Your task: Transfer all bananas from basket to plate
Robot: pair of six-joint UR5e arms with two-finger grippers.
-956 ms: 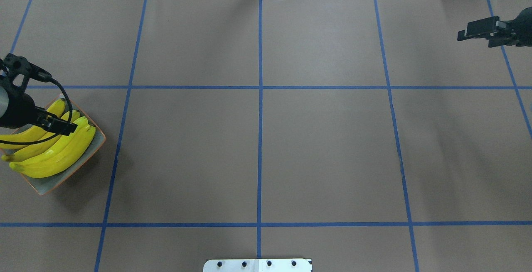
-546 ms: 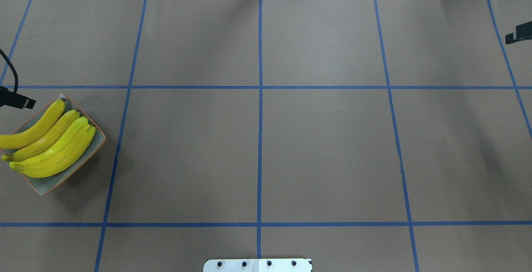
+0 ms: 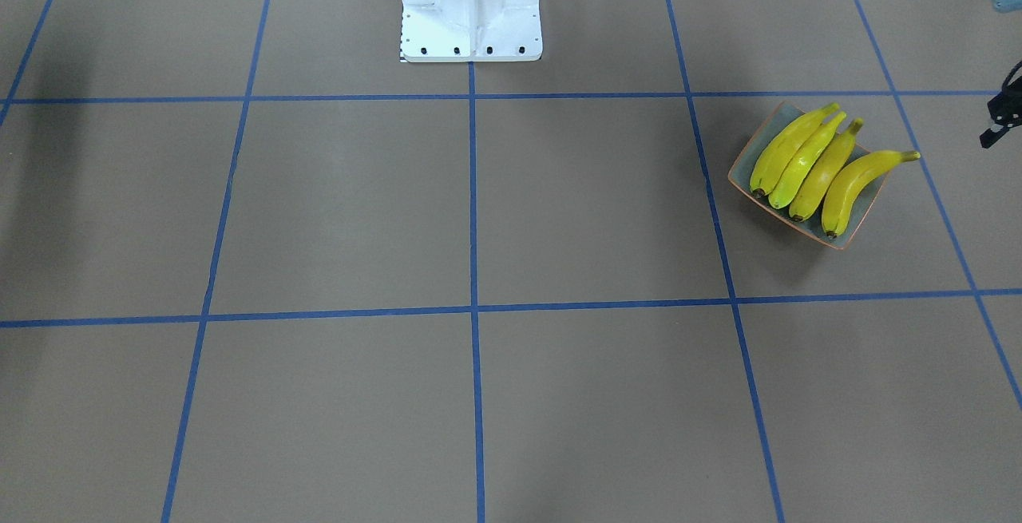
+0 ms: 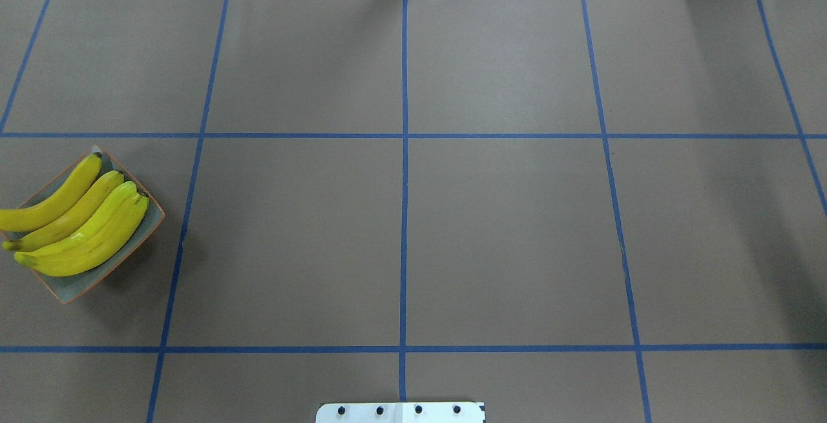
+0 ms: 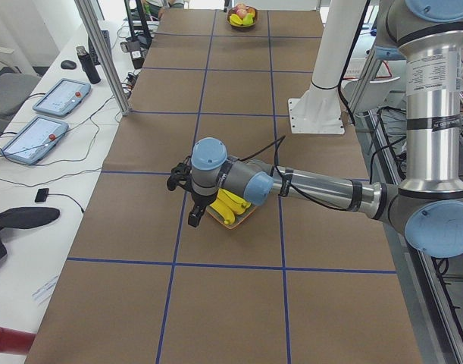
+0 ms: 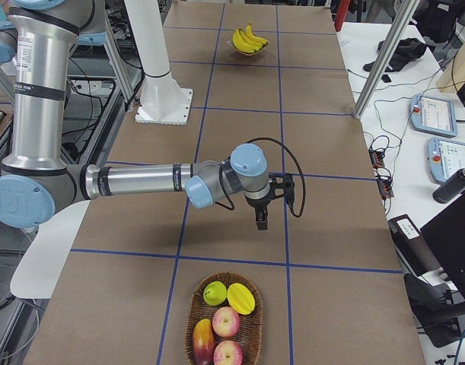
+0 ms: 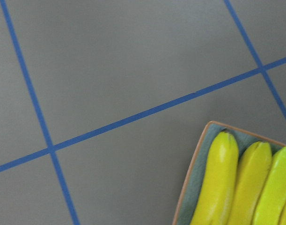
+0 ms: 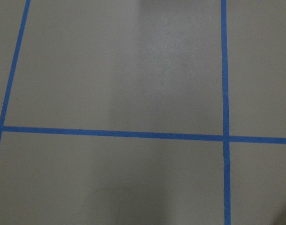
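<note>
- Plate (image 4: 76, 286) at the 9 o'clock edge of the counter (image 4: 504, 236) in the overhead view. Four bananas (image 4: 81, 232) lie on it side by side and touching, long axes running 8 to 2 o'clock. One stem pokes past the rim.
- Just beside the plate hangs the left claw (image 5: 192, 218), pointing down. From it the plate lies at 3 o'clock in the left-end view and at about 8 o'clock in the front-facing view, where only a dark sliver of it shows at the frame edge. Cannot tell whether its jaws are parted or closed. No banana visible at its tip.
- Left wrist camera: plate corner and three banana ends at 5 o'clock of the frame. Otherwise bare counter crossed by blue tape lines (image 7: 133, 119).
- Mid-counter: the overhead view shows neither arm, so the side views are the only check on their positions.
- Further right, the right claw (image 6: 262, 219) hangs over the counter, pointing down, well apart from the plate. Seen only from the right end, so its jaws cannot be judged. Its wrist camera shows only tape, counter and a dark bit of the basket at the lower right corner.
- At the far right end sits the basket (image 6: 192, 308), between 6 and 7 o'clock from the right claw. That arm is the nearer to it; the left arm is nearer the plate.
- Only the right-end view looks closely into the basket: other fruit (image 6: 226, 322), no banana visible. The overhead and front-facing views crop it out.
- Judgement: the transfer looks finished. Were a banana left, the right arm would be the better placed to fetch it.
</note>
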